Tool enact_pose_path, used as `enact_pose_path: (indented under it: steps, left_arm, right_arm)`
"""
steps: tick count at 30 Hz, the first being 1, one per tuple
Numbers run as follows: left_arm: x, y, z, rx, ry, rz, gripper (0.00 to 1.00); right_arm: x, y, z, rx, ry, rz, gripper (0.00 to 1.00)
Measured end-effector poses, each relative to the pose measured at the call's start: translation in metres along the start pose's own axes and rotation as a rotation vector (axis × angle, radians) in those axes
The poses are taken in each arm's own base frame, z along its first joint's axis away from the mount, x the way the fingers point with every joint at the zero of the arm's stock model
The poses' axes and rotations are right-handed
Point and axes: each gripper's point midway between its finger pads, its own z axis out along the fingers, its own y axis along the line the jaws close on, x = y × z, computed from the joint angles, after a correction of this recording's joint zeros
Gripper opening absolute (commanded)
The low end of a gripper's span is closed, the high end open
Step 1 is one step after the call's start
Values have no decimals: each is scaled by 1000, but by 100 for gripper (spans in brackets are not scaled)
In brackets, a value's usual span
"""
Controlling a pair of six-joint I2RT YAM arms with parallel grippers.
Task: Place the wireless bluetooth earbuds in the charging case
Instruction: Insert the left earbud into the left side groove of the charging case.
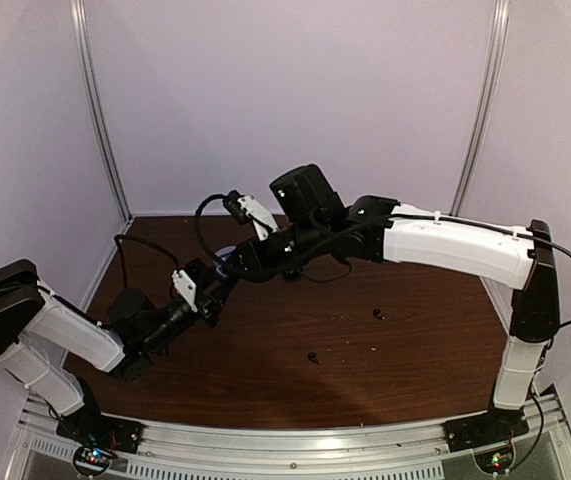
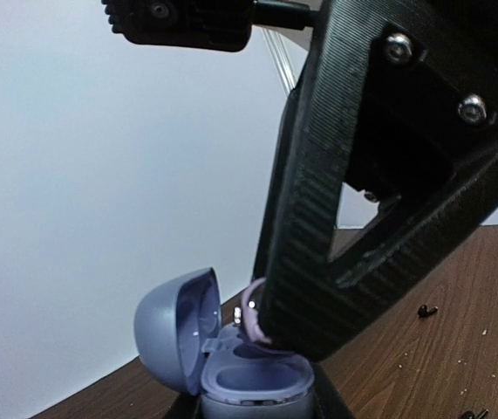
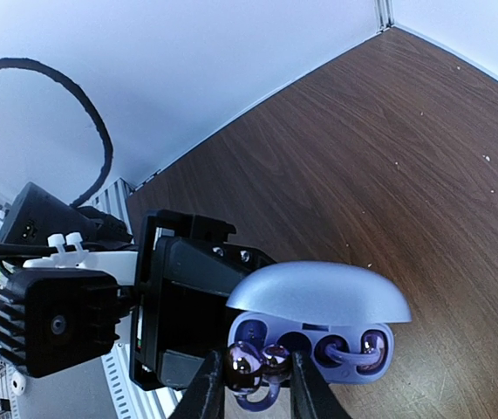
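Lavender earbud (image 3: 257, 362) pinched, twin (image 3: 364, 347) seated (right wrist)

Tally for you, operator.
Arms: 2, your left arm (image 1: 65, 335) and right arm (image 1: 455, 245).
Grippers: 2, left gripper (image 1: 220, 275) and right gripper (image 3: 257, 388).
Charging case (image 3: 318, 297): 1.
Lavender earbuds (image 3: 257, 362): 2; you count the other lavender earbud (image 3: 351, 355) separately.
Black earbuds (image 1: 378, 314): 2, with the other black earbud (image 1: 313, 356).
Tabletop (image 1: 435, 350): 1.
Your earbud total: 4.
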Motion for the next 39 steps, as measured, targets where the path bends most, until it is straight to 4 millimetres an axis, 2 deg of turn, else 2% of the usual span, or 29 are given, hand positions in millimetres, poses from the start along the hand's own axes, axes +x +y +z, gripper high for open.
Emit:
enact_pose_path:
  steps: [19, 29, 39]
  left_arm:
    - [2, -5, 4, -1, -40, -76, 0]
    - [17, -11, 4, 10, -1, -103, 0]
    - [19, -11, 4, 9, 3, -111, 0]
  right_arm:
    - [-6, -3, 10, 108, -1, -28, 26]
    - [6, -6, 18, 162, 41, -33, 28]
    - [7, -16, 16, 233, 37, -41, 28]
